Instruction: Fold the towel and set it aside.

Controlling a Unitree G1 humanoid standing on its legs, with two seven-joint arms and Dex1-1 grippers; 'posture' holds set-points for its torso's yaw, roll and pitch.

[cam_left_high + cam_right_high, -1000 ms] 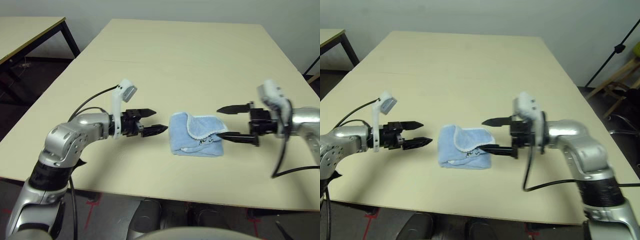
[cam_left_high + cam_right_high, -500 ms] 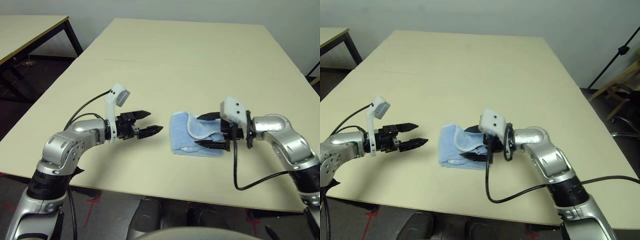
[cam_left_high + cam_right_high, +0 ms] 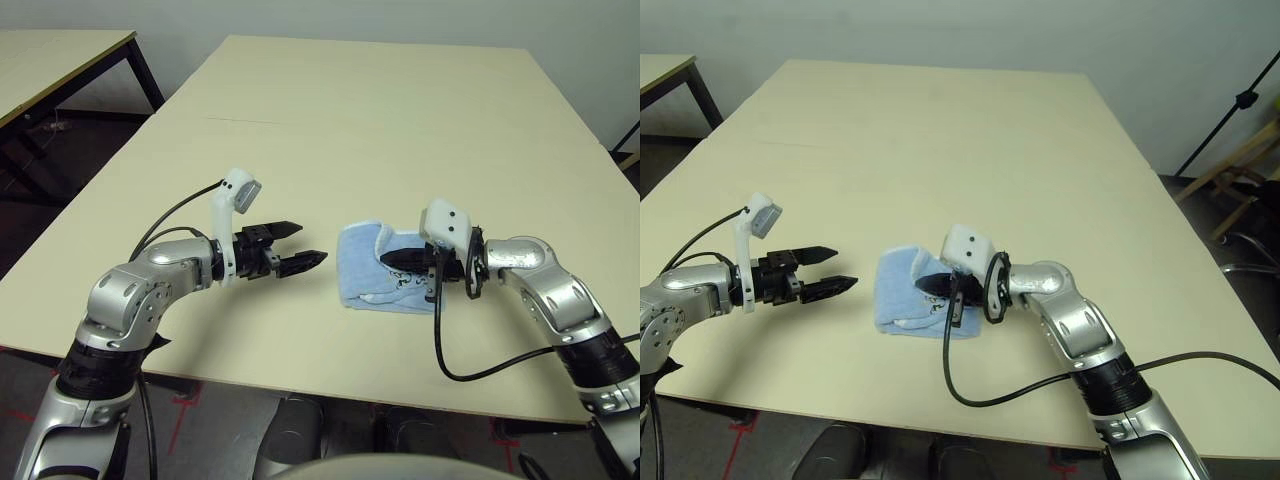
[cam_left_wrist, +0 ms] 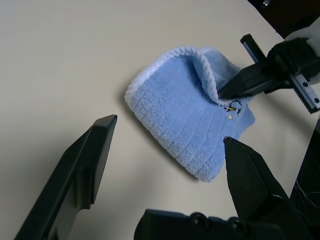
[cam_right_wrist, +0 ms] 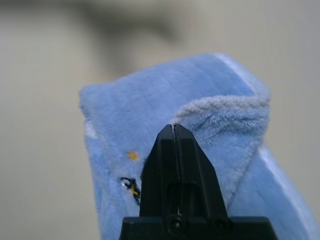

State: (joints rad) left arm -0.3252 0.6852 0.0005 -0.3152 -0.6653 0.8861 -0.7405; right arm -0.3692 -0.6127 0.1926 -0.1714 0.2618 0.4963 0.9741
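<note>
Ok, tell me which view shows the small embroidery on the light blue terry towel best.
The left wrist view: the embroidery sits unobstructed on the light blue terry towel. The right wrist view shows it partly behind the right gripper; in the eye views it's a tiny dark speck.

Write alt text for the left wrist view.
A folded light blue towel lies on a cream table, framed by the left gripper with its jaws wide open. The right gripper, jaws shut, reaches over the towel's white-edged flap from the far side.
</note>
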